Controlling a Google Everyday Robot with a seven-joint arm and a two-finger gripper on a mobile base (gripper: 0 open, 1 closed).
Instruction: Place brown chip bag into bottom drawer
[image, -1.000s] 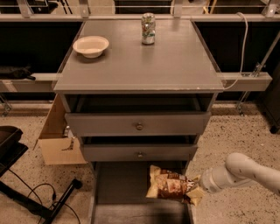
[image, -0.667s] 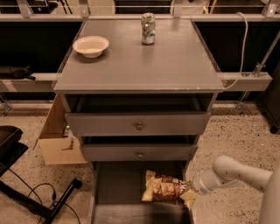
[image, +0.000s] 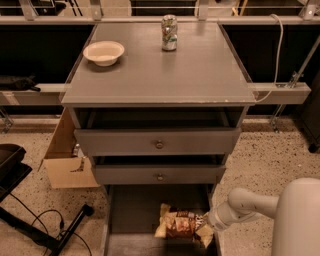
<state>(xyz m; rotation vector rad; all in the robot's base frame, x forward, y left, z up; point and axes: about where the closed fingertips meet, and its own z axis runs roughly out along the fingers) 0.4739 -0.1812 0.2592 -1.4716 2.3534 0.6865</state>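
The brown chip bag (image: 182, 226), dark brown in the middle with pale yellow ends, sits low in the pulled-out bottom drawer (image: 135, 212), toward its right side. My gripper (image: 210, 223) reaches in from the right over the drawer's right wall and meets the bag's right end. The white arm (image: 250, 205) hides the fingers. The two upper drawers with round knobs (image: 159, 145) stand slightly open above.
A white bowl (image: 103, 52) and a drink can (image: 169, 33) stand on the cabinet top. A cardboard box (image: 67, 160) sits on the floor left of the cabinet. Black stand legs and cables (image: 60, 230) lie at the lower left.
The arm has moved left and down with the chip bag, which now sits lower and further into the bottom drawer.
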